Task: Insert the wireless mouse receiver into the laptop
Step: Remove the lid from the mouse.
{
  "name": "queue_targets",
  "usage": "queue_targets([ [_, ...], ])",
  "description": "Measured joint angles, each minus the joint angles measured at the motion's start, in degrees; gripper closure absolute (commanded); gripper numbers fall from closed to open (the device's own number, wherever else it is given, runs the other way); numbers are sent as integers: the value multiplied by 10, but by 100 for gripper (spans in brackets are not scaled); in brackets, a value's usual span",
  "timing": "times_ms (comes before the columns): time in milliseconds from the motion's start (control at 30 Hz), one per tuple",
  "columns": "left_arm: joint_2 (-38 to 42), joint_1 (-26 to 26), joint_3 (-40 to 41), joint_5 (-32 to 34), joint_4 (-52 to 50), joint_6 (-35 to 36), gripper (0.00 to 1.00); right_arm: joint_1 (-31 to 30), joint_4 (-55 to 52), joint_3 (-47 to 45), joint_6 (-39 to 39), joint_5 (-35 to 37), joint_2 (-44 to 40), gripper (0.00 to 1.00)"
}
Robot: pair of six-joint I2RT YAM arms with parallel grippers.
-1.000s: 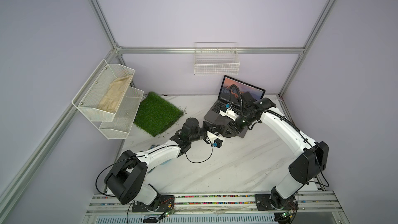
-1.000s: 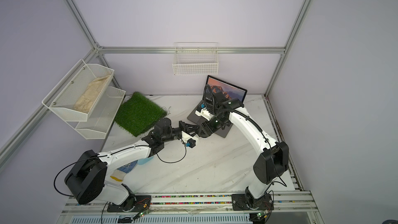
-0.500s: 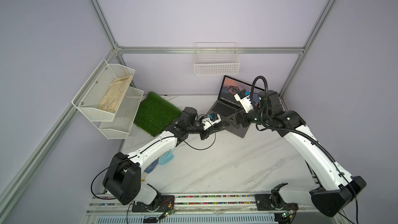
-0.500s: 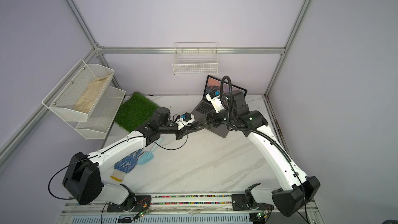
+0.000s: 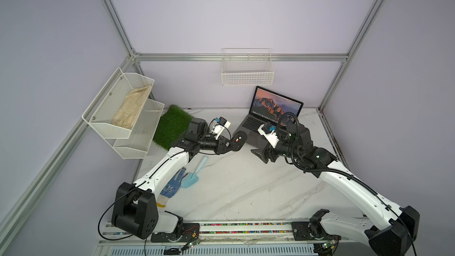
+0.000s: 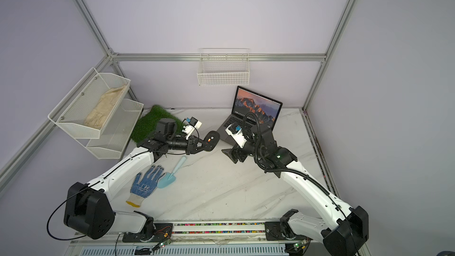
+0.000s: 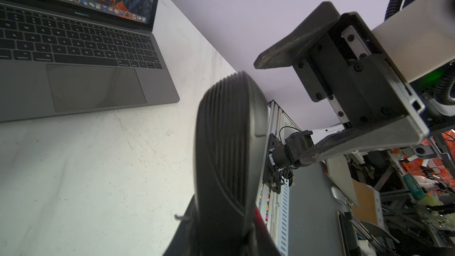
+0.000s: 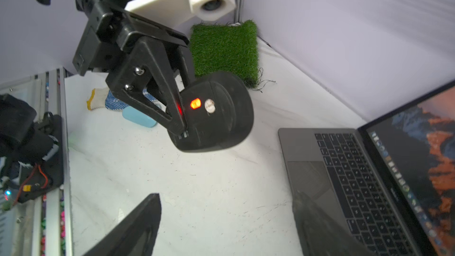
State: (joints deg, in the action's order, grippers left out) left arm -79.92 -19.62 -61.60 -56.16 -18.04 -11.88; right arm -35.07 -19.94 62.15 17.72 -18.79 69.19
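Dark-grey laptop [image 5: 268, 109], orange mountain screen

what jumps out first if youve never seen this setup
The black mouse is clamped in the left gripper and held in the air mid-scene, its underside glowing red toward the open right gripper. At the back right, the open laptop shows an orange mountain picture. A green turf patch lies at the back left.
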Motion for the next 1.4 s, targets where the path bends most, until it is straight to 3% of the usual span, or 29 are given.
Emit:
queue_targets([
  [200, 0, 0, 0, -19, -9, 3, 100, -34, 6, 45, 53, 25, 87, 20],
  [567, 10, -10, 0, -14, -14, 19, 100, -33, -29, 112, 55, -3, 110, 45],
  [1400, 11, -16, 4, -6, -42, 41, 100, -33, -118, 146, 107, -5, 122, 49],
])
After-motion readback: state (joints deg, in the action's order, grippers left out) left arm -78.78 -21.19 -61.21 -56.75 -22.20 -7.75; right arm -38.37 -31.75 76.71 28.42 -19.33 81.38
